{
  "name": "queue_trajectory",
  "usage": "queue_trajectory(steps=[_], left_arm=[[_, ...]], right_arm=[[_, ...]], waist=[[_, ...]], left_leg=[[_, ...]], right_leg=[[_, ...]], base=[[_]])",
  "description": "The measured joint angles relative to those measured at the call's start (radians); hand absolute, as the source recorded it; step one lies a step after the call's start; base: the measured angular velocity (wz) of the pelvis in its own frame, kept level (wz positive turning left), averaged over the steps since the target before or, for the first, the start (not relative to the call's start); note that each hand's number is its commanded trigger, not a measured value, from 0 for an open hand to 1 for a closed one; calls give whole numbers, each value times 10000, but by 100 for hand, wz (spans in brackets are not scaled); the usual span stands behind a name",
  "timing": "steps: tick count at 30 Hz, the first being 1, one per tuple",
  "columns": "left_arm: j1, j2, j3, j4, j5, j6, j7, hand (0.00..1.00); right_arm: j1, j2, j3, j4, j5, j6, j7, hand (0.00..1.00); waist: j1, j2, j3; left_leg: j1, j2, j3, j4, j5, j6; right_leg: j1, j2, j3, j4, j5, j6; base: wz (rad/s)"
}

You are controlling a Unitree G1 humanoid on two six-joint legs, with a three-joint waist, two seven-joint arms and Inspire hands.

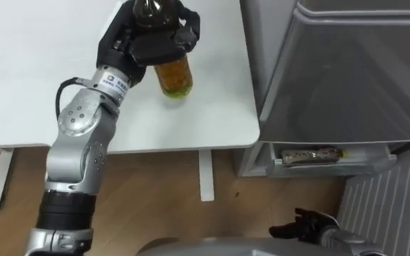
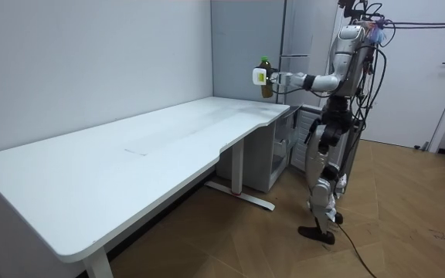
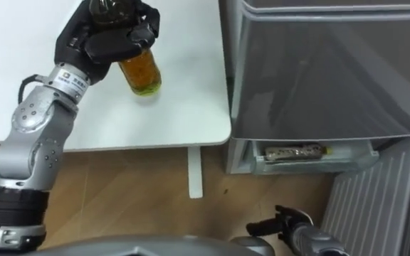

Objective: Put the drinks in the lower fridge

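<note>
Black fingers of the right hand (image 1: 308, 226) are hanging loose and empty at the near right, low over the wooden floor (image 1: 155, 192). Just beyond, the lower fridge (image 1: 326, 162) is standing open, with a ribbed white panel (image 1: 386, 206), probably its door, to the right and a drink bottle (image 1: 310, 153) lying on its side inside. Left of the fridge, the white counter (image 1: 212, 121) is stretching away. Farthest off, the left hand (image 1: 151, 43) is wrapping its fingers around the upper body of another bottle (image 1: 174, 78), holding it in the air above the counter's right end. Amber liquid is showing below the fingers, so the bottle is probably carrying some weight. Its smooth wall may be slippery and yield slightly under squeeze. A full wrap around the body, not the cap, is looking like the soundest hold.
</note>
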Motion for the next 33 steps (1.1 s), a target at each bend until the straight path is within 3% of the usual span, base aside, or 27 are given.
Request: queue_trajectory(steps=[6, 8, 15, 20, 25, 33], left_arm=[[436, -129, -672, -1, -395, 1, -195, 100], [511, -140, -882, -1, -392, 2, -297, 100], [1134, -141, -1286, -14, -407, 4, -868, 100], [1302, 150, -1532, -12, -404, 3, -1264, 100], [1453, 209, -1761, -12, -625, 6, -1864, 100], [2280, 393, -2157, -12, -617, 430, -2758, 100]], right_arm=[[-302, 199, 624, -42, -358, 26, 569, 0], [-316, 211, 844, -488, -551, 212, 685, 0], [-411, 271, 1144, -1308, -620, 214, 874, 0], [-506, 296, 1372, -1485, -614, 209, 1003, 0], [-516, 179, 1338, -1940, -662, 249, 1041, 0], [-280, 183, 1325, -3330, -1246, 421, 1017, 0]], waist=[[235, 22, -19], [383, 7, -32], [530, -40, -41], [534, -94, -2], [491, -72, 21], [436, -7, 9]], left_leg=[[-293, -61, -404, 177, 53, 9], [-458, -83, -485, 211, 102, 12], [-552, -139, -774, 362, 108, 14], [-550, -171, -959, 510, 106, 16], [-956, -181, -987, 766, 92, 22], [-1068, -188, -990, 867, 91, 30]], right_leg=[[-27, -36, -471, 6, -4, 6], [-152, -58, -639, 34, -4, 6], [-127, -72, -825, 163, -6, 8], [50, -71, -977, 148, -12, 16], [-91, -73, -1185, 159, -59, 10], [-166, -70, -1189, 189, -92, -11]], base=[[22], [13], [13], [13], [6], [0]])
